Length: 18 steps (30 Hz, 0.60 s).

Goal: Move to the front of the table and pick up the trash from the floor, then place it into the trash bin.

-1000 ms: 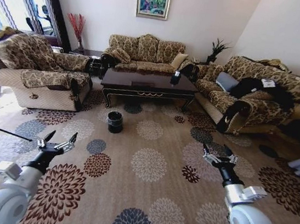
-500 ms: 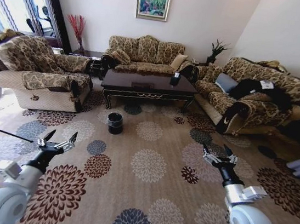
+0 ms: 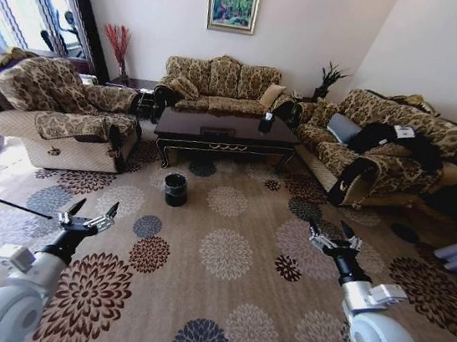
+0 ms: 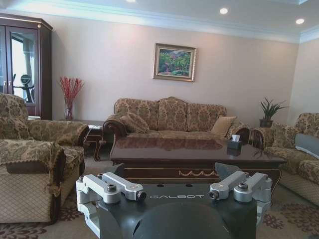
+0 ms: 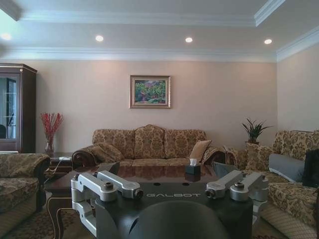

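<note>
Both grippers, left (image 3: 87,218) and right (image 3: 331,234), hover spread open and empty above the flowered beige carpet (image 3: 219,305); the small black lined bin (image 3: 175,188) stands before the glossy dark coffee table (image 3: 225,133); litter is too small to discern

My right gripper (image 5: 169,174) fills the foreground, its dark fingers spread apart with nothing between them. Beyond it sits the table (image 5: 149,173) with a tissue box (image 5: 193,168) on top, a patterned sofa (image 5: 149,144) behind, and a framed painting (image 5: 150,91) above.
</note>
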Tool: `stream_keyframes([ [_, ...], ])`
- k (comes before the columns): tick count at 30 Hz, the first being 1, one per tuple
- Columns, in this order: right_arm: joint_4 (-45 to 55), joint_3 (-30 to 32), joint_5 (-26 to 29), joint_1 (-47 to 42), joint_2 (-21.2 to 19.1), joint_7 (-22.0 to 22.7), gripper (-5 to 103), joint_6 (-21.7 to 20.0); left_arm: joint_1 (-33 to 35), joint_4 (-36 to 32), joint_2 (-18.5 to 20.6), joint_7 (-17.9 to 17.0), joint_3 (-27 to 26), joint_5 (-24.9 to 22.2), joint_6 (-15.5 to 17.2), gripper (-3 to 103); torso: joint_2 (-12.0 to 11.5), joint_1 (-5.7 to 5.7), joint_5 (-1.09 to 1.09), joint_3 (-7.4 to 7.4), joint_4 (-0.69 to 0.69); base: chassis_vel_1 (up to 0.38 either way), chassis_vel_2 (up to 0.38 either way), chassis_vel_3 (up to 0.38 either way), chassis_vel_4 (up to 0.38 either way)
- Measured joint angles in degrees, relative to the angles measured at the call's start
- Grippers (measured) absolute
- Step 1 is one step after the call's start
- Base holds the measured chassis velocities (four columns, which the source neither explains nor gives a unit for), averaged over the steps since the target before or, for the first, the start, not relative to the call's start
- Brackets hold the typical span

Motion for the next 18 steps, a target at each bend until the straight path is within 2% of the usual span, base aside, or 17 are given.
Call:
stream_keyframes([
  [6,0.0,0.0,0.0,0.0,0.0,0.0,100,0.0,0.0,-0.4,-0.1,-1.2,0.6,-0.3,-0.4,100,1.7,0.76,0.0,0.92,0.0,0.0,0.0,0.0,0.0],
  [18,0.0,0.0,0.0,0.0,0.0,0.0,100,0.0,-0.4,-0.3,-0.4,-1.7,0.9,1.4,-0.6,100,1.8,0.81,0.0,0.97,0.0,0.0,0.0,0.0,0.0],
])
